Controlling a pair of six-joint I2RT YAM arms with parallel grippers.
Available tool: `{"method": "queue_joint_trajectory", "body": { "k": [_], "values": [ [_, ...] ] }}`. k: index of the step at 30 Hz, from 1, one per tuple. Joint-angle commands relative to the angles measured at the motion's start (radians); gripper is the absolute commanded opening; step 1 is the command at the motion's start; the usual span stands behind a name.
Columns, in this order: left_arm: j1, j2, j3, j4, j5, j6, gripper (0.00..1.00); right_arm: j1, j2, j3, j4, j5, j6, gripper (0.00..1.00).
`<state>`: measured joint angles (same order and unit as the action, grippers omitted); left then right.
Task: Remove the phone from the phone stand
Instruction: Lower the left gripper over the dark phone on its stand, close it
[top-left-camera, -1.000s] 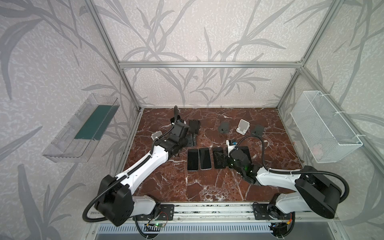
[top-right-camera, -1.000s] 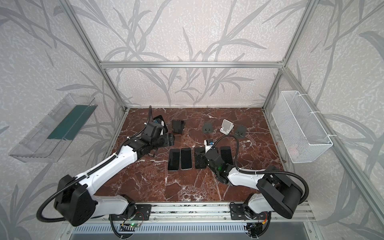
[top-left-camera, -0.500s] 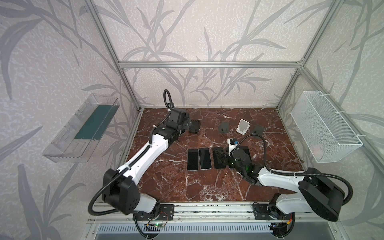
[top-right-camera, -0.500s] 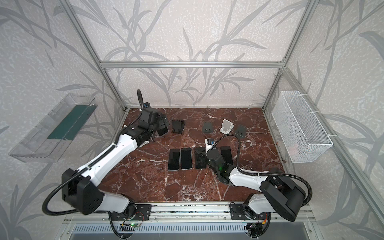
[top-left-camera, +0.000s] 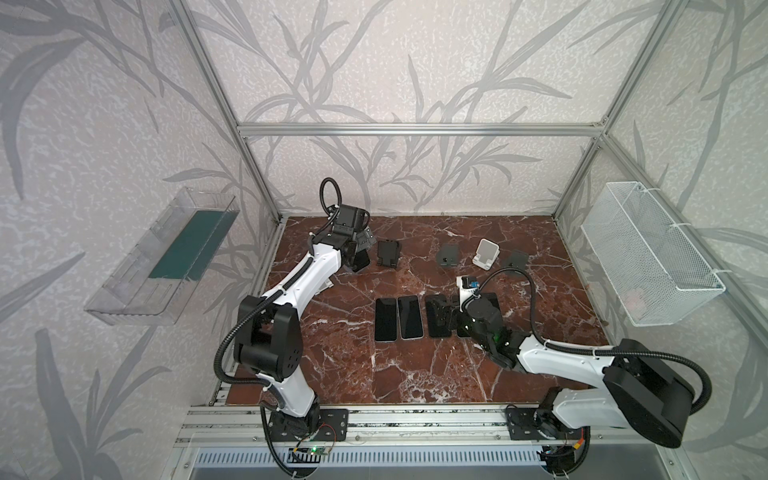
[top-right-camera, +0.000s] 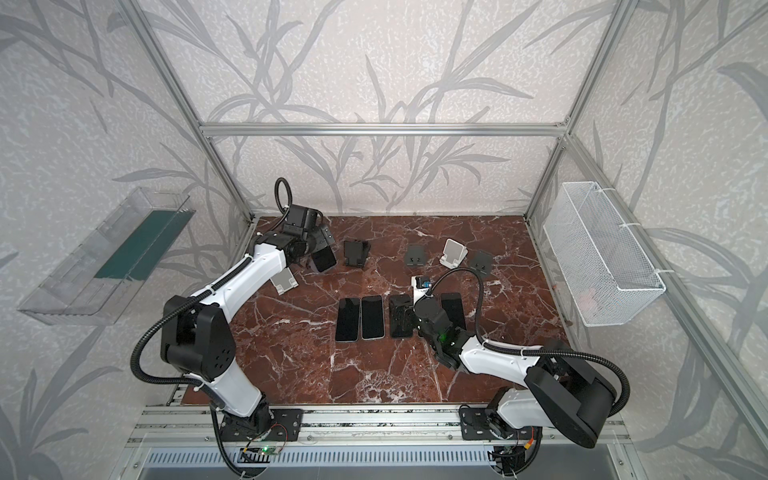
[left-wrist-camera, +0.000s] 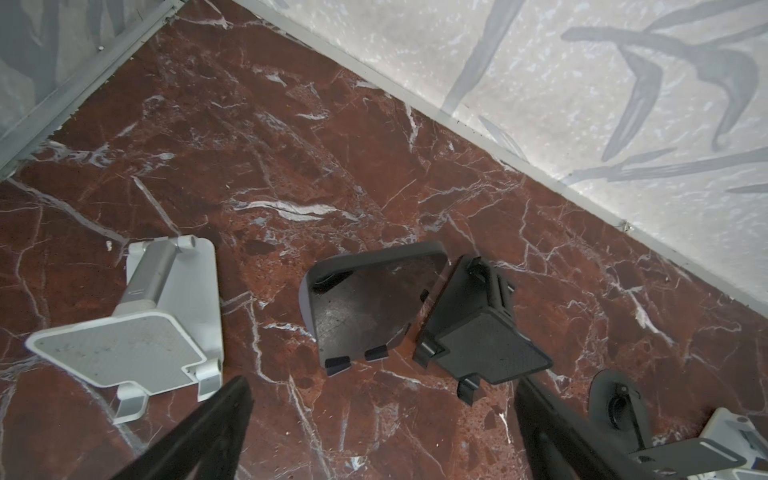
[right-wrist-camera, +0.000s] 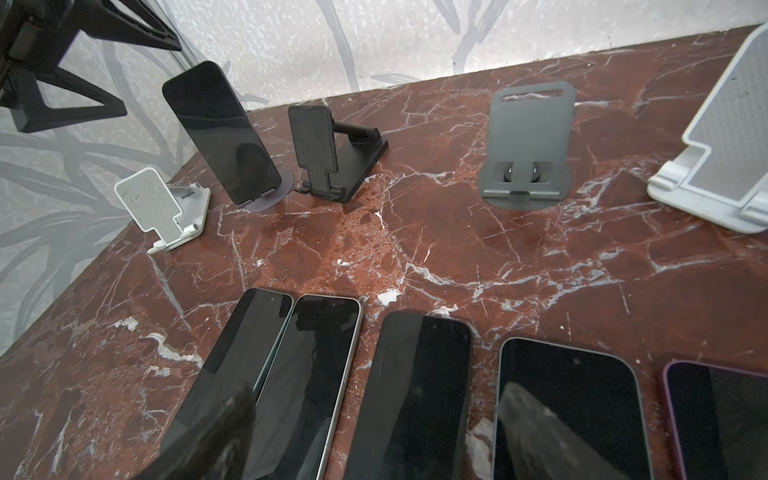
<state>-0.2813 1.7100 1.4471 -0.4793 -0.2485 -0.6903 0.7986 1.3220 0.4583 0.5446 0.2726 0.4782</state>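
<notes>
Phone (right-wrist-camera: 220, 133) is shown leaning back, dark screen outward, in a dark round-based phone stand (right-wrist-camera: 274, 192) near the back left corner of the red marble counter (top-left-camera: 353, 374). The left hand (left-wrist-camera: 382, 386) is held above it with its fingers (left-wrist-camera: 216, 424) spread wide apart. The phone is not gripped, and nothing is held. A small white stand (left-wrist-camera: 137, 345) is seen just beside the phone stand, and a black folding stand (right-wrist-camera: 328, 153) is set on its other side. Farther along the back of the counter, a grey stand (top-left-camera: 448, 254), a white stand (top-left-camera: 486, 252) and a second grey stand (top-left-camera: 517, 261) are lined up, well apart from the phone.

Nearer the front, a row of phones (top-left-camera: 385, 318) is laid flat, screens up, and the two at the left end are seen touching. A purple-edged phone (right-wrist-camera: 715, 415) is placed at the other end. The right hand (right-wrist-camera: 378, 395) is held low over this row, its fingers (right-wrist-camera: 536, 424) parted and nothing clasped between them. The row is not touched. A white wire basket (top-left-camera: 648, 257) is hung on the right wall, and a clear tray (top-left-camera: 166, 257) is fixed to the left wall.
</notes>
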Motion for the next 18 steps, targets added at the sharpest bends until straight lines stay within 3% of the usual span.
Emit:
{"method": "queue_joint_trajectory", "body": {
  "k": [1, 6, 10, 18],
  "values": [
    [-0.008, 0.036, 0.061, -0.066, -0.075, -0.007, 0.99, -0.004, -0.014, -0.004, -0.006, 0.014, -0.004, 0.92],
    [-0.054, 0.146, 0.211, -0.224, -0.213, 0.009, 0.99, -0.004, 0.007, -0.004, 0.011, 0.002, 0.01, 0.92],
    [-0.081, 0.213, 0.289, -0.271, -0.259, -0.007, 0.99, -0.004, 0.013, -0.003, 0.013, -0.003, 0.011, 0.92],
    [-0.114, 0.279, 0.331, -0.298, -0.344, -0.08, 0.99, -0.004, 0.006, -0.004, 0.01, 0.001, 0.01, 0.92]
  ]
}}
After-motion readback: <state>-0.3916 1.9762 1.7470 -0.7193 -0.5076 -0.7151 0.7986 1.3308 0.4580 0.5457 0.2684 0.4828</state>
